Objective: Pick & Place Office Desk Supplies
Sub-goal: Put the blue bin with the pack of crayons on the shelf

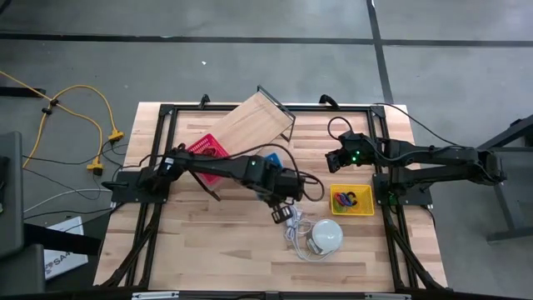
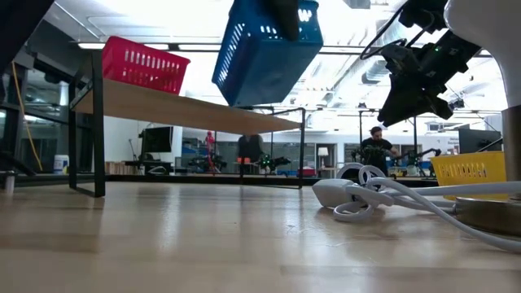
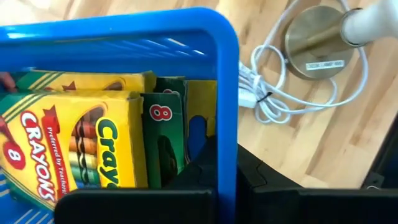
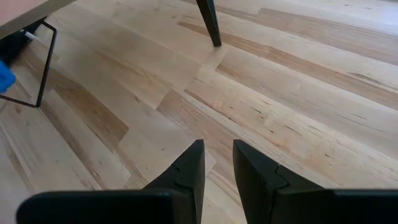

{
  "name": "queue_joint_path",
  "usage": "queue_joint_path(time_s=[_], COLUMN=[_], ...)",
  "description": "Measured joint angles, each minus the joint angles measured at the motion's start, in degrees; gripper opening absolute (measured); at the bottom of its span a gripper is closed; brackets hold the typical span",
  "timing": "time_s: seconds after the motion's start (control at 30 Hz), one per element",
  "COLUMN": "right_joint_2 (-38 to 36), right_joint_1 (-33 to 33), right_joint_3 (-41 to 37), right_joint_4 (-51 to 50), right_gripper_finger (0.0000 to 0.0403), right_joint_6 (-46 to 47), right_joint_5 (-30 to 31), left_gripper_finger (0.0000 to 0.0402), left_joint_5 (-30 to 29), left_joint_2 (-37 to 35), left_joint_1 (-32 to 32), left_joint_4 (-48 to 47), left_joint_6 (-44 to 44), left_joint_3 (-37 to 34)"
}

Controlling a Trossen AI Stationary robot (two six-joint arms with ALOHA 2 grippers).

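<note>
My left gripper [image 3: 227, 163] is shut on a blue plastic basket [image 2: 269, 49], which hangs tilted high above the table. Yellow and green crayon boxes [image 3: 81, 143] lie inside it. In the high view only a sliver of the blue basket [image 1: 271, 157] shows under the left arm. My right gripper [image 4: 217, 163] hovers over bare wood near the table's right far part [image 1: 336, 158], its fingers a narrow gap apart and touching nothing. A yellow tray [image 1: 366, 208] with small coloured pieces sits on the table just nearer than it. My left gripper holds the blue basket by its side wall at the rim [image 3: 227, 118]. One finger [image 3: 199, 163] is inside the basket and the other [image 3: 258, 177] outside. The basket is lifted clear of the table and hangs tilted below the gripper.
A wooden riser shelf [image 1: 260, 123] stands at the far middle, with a red basket [image 1: 208, 150] on it. A white dome lamp [image 1: 326, 236] with brass base [image 3: 314, 40] and coiled white cord [image 2: 358, 195] lies near the middle. Bare wood lies at the near left.
</note>
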Motion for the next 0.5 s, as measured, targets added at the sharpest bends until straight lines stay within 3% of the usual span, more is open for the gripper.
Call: queue_joint_path(time_s=[0.5], right_joint_2=[0.0], right_joint_1=[0.0], right_joint_3=[0.0], right_joint_4=[0.0], right_gripper_finger=[0.0071], right_joint_6=[0.0], right_joint_5=[0.0], left_gripper_finger=[0.0], left_joint_5=[0.57], left_joint_2=[-4.21], left_joint_1=[4.9], left_joint_4=[-1.25], left_joint_6=[2.88], left_joint_3=[-0.07])
